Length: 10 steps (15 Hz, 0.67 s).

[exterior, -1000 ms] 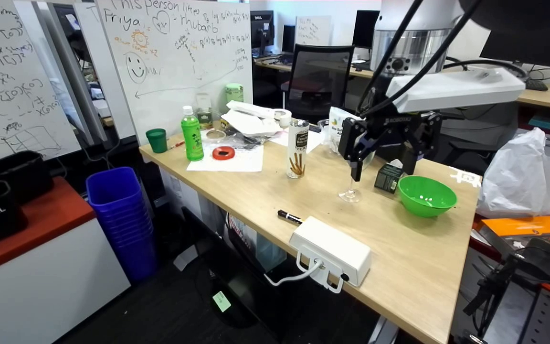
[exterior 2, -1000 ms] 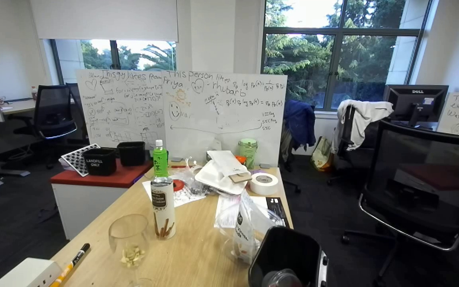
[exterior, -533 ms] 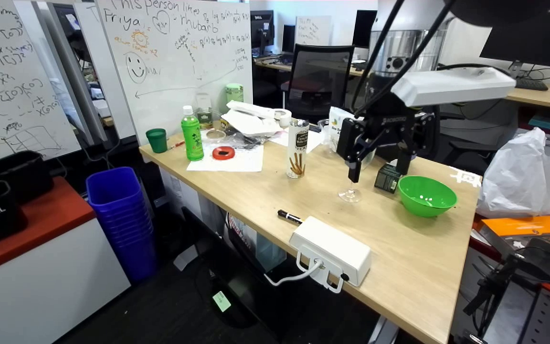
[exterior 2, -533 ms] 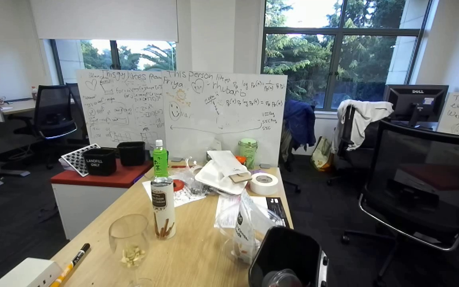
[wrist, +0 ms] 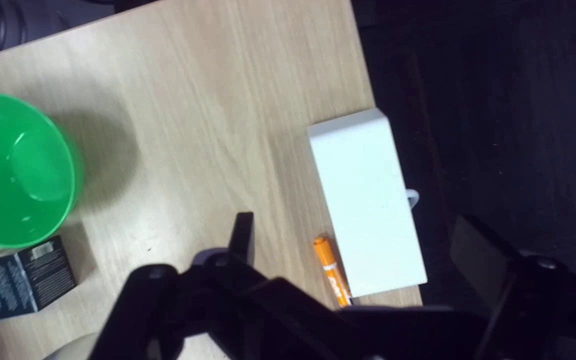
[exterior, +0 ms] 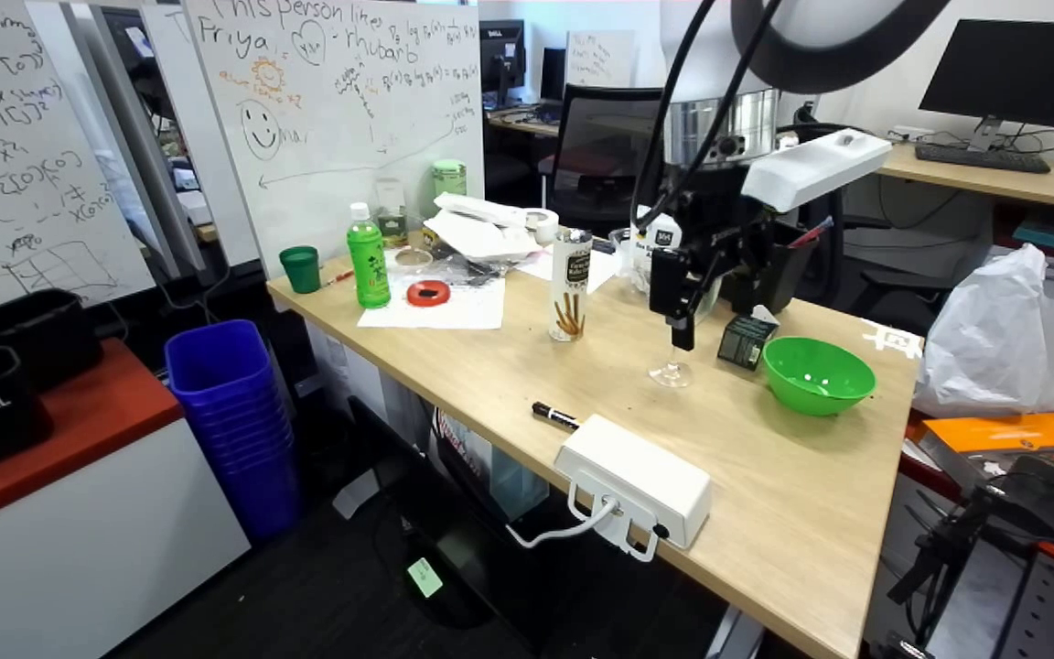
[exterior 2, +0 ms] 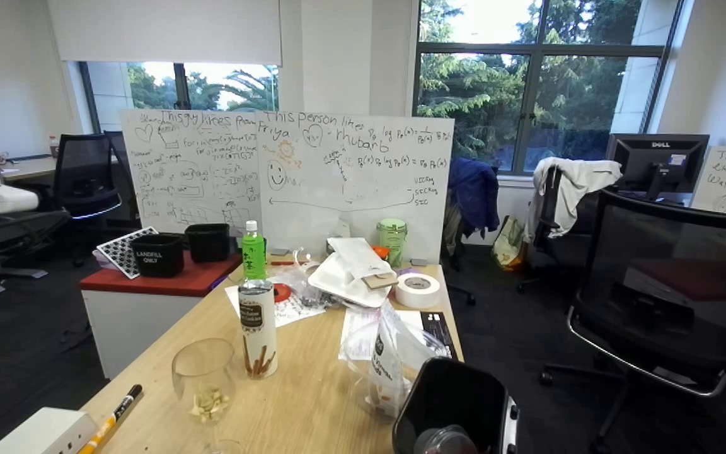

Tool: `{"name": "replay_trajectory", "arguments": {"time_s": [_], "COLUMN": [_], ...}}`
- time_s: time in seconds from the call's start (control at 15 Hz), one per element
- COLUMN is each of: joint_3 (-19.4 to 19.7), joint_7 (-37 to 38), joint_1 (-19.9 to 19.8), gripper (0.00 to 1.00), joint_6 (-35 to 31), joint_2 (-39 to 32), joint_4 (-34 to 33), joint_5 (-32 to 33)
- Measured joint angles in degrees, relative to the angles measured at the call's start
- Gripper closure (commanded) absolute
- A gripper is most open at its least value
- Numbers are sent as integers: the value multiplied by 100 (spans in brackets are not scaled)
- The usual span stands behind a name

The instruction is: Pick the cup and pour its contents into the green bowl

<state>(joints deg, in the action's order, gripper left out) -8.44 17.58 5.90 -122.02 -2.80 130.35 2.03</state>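
The cup, a clear stemmed glass, stands upright on the table with pale pieces inside. In an exterior view its foot shows, while its upper part is mostly hidden behind my gripper. The green bowl stands to the right of the glass there; in the wrist view the bowl is at the left edge. My gripper is open in the wrist view, with nothing between its fingers. A pale curved shape at the wrist view's bottom left cannot be identified.
A white power box sits at the table's front edge beside a marker. A small dark box stands between glass and bowl. A tall white can, a plastic bag and a black container stand nearby.
My gripper has turned, so its fingers now line up in an exterior view, and the black container behind shows more. Part of the arm has entered an exterior view's left edge. Glass and bowl are unmoved.
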Motion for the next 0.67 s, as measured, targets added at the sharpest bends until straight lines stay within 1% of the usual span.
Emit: {"name": "replay_trajectory", "arguments": {"time_s": [0.07, 0.13, 0.67], "joint_3": [0, 0, 29], "joint_7": [252, 357, 339], "joint_1": [35, 63, 74], "gripper": [0, 0, 0], "joint_6": [-86, -115, -104], "joint_2": [-161, -250, -201], "joint_4": [-128, -180, -166], "joint_5": [400, 469, 449]}}
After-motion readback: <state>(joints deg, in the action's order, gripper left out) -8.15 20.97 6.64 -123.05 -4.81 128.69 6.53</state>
